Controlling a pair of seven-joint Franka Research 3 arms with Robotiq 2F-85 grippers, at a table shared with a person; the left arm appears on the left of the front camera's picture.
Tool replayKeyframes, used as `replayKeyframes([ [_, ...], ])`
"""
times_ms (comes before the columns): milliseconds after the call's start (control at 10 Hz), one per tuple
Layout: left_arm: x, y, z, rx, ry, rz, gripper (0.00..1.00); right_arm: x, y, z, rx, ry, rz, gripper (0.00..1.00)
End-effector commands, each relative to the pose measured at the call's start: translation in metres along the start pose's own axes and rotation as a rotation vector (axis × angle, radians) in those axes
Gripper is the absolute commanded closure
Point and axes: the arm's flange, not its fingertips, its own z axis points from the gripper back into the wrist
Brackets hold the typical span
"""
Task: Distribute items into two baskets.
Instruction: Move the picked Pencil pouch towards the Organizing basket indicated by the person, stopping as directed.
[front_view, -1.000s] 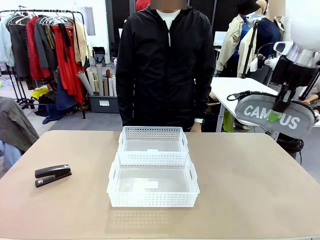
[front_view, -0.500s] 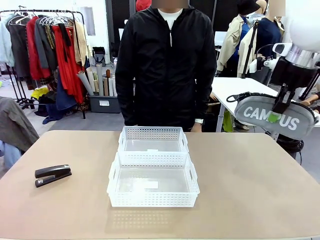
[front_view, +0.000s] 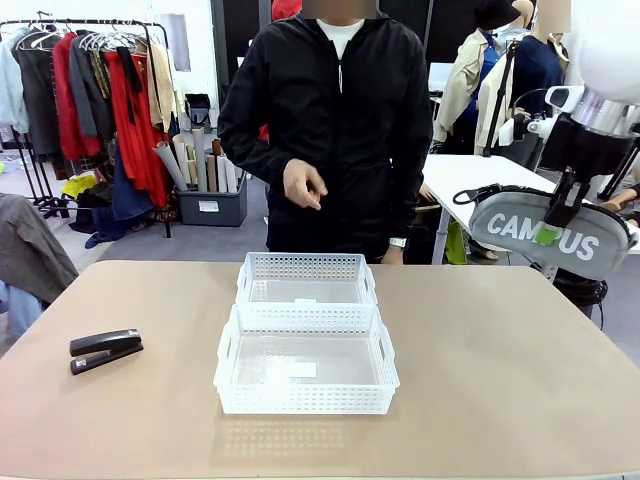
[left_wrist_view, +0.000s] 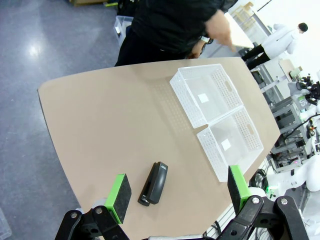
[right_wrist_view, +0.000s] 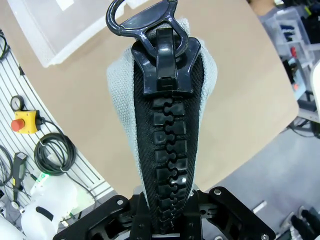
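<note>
Pouch (front_view: 590, 246) clamped in your right fingers (front_view: 547, 234), clear of the tabletop (front_view: 500, 380).
Your left fingers (left_wrist_view: 119, 192) stand apart, empty.

Bright, even indoor light — soft shadow beneath the stapler (front_view: 105, 350), wrist views bowed at edges.

We read a single word, "CAMPUS", in white capitals on the side of the grey zip pouch (front_view: 515, 225); its fourth letter is partly covered.
</note>
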Motion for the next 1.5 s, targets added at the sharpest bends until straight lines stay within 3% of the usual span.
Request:
replayKeyframes([
  [0, 0.0, -0.001, 0.002, -0.002, -0.004, -0.002, 0.0, 0.0, -0.001, 0.001, -0.009, -0.008, -0.001, 1.0],
  [1100, 0.0, -0.001, 0.002, -0.002, -0.004, -0.002, 0.0, 0.0, 0.0, 0.0, 0.0, 0.0, 0.0, 1.0],
  [1400, 0.0, -0.001, 0.002, -0.002, -0.004, -0.002, 0.0, -0.001, 0.014, -0.005, -0.006, -0.019, 0.084, 1.0],
])
